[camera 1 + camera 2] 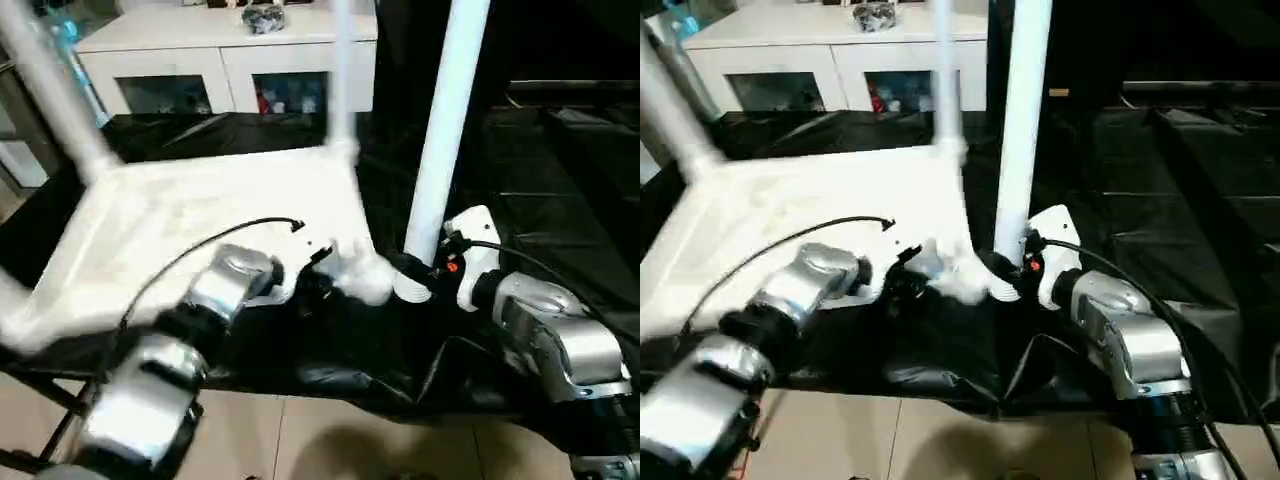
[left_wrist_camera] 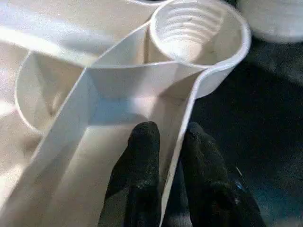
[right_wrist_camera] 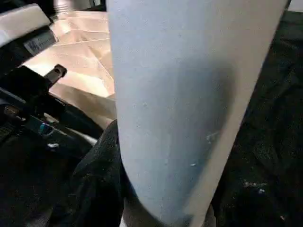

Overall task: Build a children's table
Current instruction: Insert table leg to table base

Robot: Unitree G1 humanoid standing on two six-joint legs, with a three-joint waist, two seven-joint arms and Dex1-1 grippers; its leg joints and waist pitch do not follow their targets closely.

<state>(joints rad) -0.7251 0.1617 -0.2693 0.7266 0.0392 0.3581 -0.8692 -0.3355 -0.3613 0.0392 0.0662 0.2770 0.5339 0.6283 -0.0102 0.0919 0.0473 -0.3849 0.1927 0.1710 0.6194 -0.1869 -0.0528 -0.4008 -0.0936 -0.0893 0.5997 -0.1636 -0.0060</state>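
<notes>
The upturned tabletop (image 1: 200, 215) lies on the black-draped bench (image 1: 560, 200), the left fingers (image 2: 142, 161) pinching its rim beside the near corner socket (image 2: 189, 28), while the right fingers (image 3: 102, 161) clasp an upright leg (image 1: 445, 130)

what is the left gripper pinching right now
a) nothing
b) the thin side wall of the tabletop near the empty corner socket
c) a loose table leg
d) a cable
b: the left gripper has one finger on each side of the tabletop wall, by the empty socket.

White tabletop (image 1: 200, 215), seemingly ribbed; black cloth (image 1: 560, 200).
</notes>
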